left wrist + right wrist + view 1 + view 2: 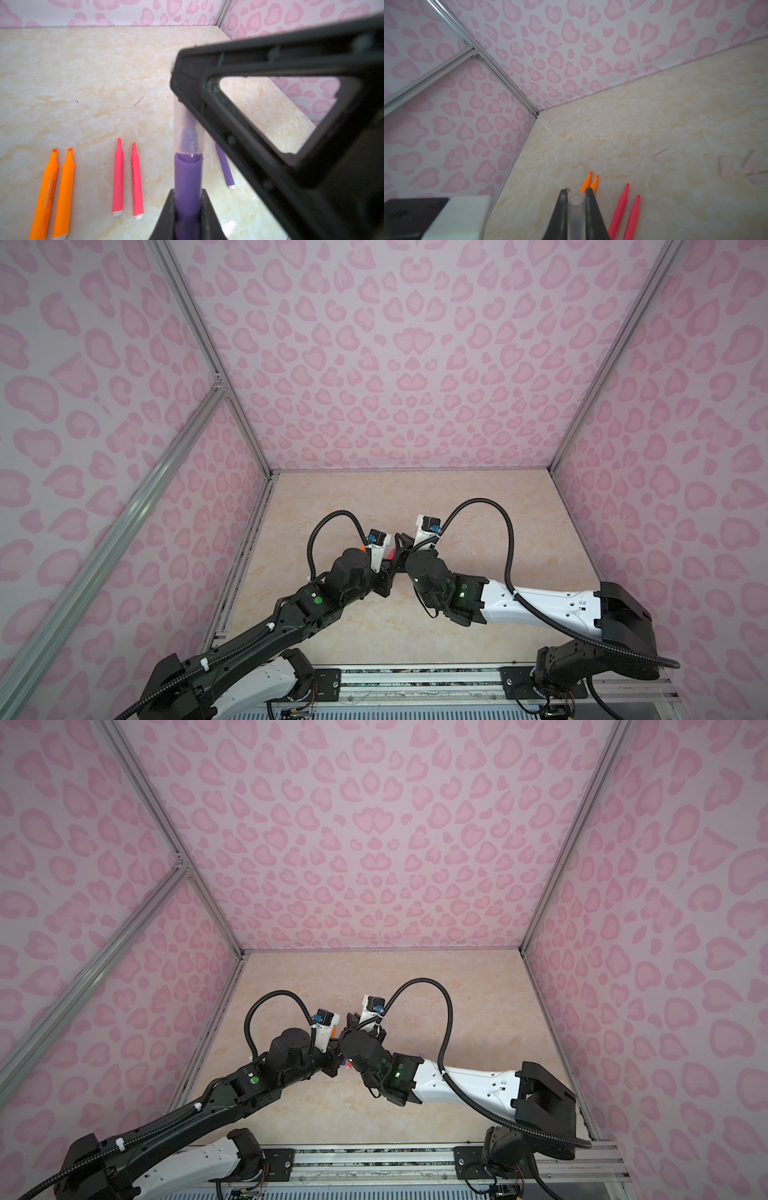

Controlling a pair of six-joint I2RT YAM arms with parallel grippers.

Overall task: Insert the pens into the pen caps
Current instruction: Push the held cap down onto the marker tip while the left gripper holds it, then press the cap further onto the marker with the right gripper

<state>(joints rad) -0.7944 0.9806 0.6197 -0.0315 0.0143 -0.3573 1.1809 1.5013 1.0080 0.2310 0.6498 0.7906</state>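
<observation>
My left gripper [188, 193] is shut on a purple pen [188, 176]. The pen's tip sits inside a pale translucent pen cap [188, 128], whose rim reaches the barrel's shoulder. My right gripper [576, 192] is shut on that cap [576, 207]; one of its black fingers [270, 108] fills the left wrist view. On the table lie two orange pens [44, 193] [64, 193], two pink-red pens [118, 176] [137, 180] and a second purple pen [225, 166], all uncapped. In both top views the grippers [390, 570] [347, 1027] meet mid-table and hide the join.
One loose cap [143, 102] lies beyond the pink-red pens. More loose caps [662, 154] [726, 168] [756, 166] lie further along the marble-patterned table [654, 104]. Pink-patterned walls [395, 364] close in three sides.
</observation>
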